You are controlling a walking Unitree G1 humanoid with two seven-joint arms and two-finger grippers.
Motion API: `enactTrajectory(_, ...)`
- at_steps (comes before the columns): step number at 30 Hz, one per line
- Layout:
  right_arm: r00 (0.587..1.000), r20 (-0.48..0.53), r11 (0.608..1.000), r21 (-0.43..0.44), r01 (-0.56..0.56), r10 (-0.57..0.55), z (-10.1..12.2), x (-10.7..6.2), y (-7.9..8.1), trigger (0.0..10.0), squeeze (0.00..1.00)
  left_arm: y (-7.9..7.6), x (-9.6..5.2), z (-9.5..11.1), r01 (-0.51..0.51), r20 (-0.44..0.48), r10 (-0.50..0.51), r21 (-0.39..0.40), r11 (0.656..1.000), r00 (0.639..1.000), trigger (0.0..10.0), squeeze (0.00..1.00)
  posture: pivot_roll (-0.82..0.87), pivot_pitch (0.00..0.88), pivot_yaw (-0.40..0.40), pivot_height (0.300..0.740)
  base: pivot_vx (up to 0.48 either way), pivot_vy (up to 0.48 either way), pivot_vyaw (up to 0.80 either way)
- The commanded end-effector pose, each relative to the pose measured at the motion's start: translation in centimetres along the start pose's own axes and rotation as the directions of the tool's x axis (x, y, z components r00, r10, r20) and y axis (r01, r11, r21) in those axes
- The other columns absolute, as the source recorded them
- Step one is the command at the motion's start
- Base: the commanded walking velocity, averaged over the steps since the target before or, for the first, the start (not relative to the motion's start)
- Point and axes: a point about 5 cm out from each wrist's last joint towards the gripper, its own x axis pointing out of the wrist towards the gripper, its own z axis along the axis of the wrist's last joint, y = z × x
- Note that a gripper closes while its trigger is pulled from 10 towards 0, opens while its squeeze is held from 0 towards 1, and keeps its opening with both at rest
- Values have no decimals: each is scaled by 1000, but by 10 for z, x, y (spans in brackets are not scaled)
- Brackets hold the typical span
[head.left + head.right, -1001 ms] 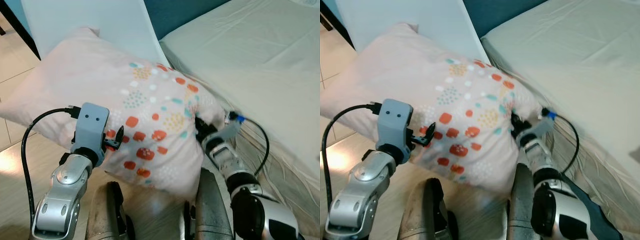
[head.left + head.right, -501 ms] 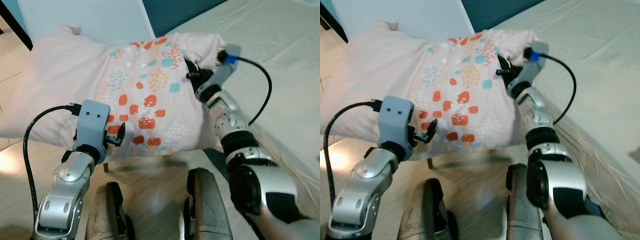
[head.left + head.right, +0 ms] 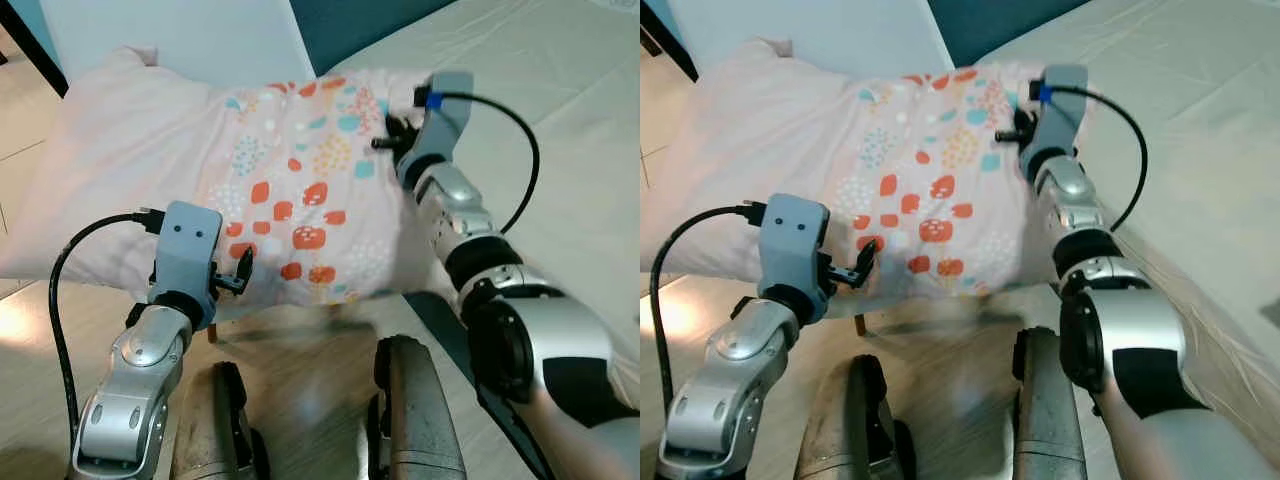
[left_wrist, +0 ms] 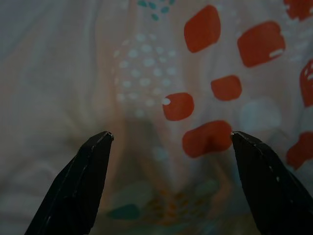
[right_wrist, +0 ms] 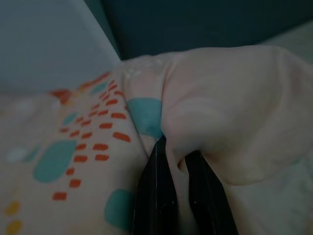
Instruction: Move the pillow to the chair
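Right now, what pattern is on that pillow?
Pale pink pillow with orange, teal and white spots; clearest in the left eye view.

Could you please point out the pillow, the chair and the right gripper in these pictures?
pillow (image 3: 290, 200): left eye view, on the patterned middle of its cover.
chair (image 3: 200, 40): left eye view, on the white backrest behind the pillow.
right gripper (image 5: 177, 171): right wrist view, midway between its fingertips, pinching a fold of the pillow.

Pink spotted pillow (image 3: 200, 170) on white chair (image 3: 170, 35)
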Motion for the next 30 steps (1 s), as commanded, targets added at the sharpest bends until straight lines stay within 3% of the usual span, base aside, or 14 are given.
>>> enactTrajectory(1, 996, 73, 997, 39, -61, 58, 16, 6, 14, 0, 0, 1, -5, -6, -9, -29, 9, -3, 1000, 1000, 10000, 0, 103, 450, 38, 571, 0, 0, 0)
enactTrajectory(8, 969, 152, 957, 187, -223, 196, 35, 14, 43, 0, 0, -4, -5, -5, 1, -24, -1, -13, 1000, 1000, 10000, 0, 111, 450, 40, 571, 0, 0, 0)
enactTrajectory(10, 968, 146, 952, 197, -232, 205, 34, 14, 45, 0, 0, -4, -5, -5, 1, -25, -2, -13, 1000, 1000, 10000, 0, 111, 450, 40, 571, 0, 0, 0)
enactTrajectory(13, 982, 50, 971, 152, -187, 181, 14, 11, 43, 0, 0, -5, -5, -5, 2, -26, -2, -15, 1000, 1000, 10000, 0, 111, 452, 35, 571, 0, 0, 0)
enactTrajectory(14, 988, -9, 979, 131, -153, 155, 1, 8, 40, 3294, 0, -5, -6, -5, 0, -26, -1, -16, 1000, 1000, 10000, 0, 110, 454, 33, 571, 0, 0, 0)
enactTrajectory(16, 989, -46, 984, 119, -131, 138, -7, 6, 38, 3294, 0, -4, -6, -5, -1, -26, 1, -17, 1000, 1000, 10000, 0, 108, 456, 33, 571, 0, 0, 0)
enactTrajectory(17, 989, -98, 989, 100, -105, 115, -20, 2, 34, 10000, 0, -4, -6, -5, -3, -27, 3, -19, 1000, 1000, 10000, 0, 105, 459, 33, 571, 0, 0, 0)
enactTrajectory(20, 975, -214, 998, 38, -52, 59, -51, -11, 22, 10000, 0, -6, -7, -6, -4, -31, 3, -24, 1000, 1000, 10000, 0, 103, 463, 34, 571, 0, 0, 0)
enactTrajectory(26, 978, -205, 997, 69, -15, 29, -53, -13, 14, 10000, 20, -6, -7, -5, -5, -31, 4, -26, 1000, 1000, 10000, 0, 101, 466, 36, 571, 0, 0, 0)
enactTrajectory(27, 980, -198, 998, 70, -5, 19, -51, -13, 12, 10000, 1000, -6, -6, -5, -6, -30, 5, -26, 1000, 1000, 10000, 0, 101, 466, 36, 571, 0, 0, 0)
enactTrajectory(30, 984, -180, 997, 74, 18, -4, -47, -12, 7, 10000, 1000, -5, -6, -5, -9, -29, 8, -27, 1000, 1000, 10000, 0, 97, 462, 37, 571, 0, 0, 0)
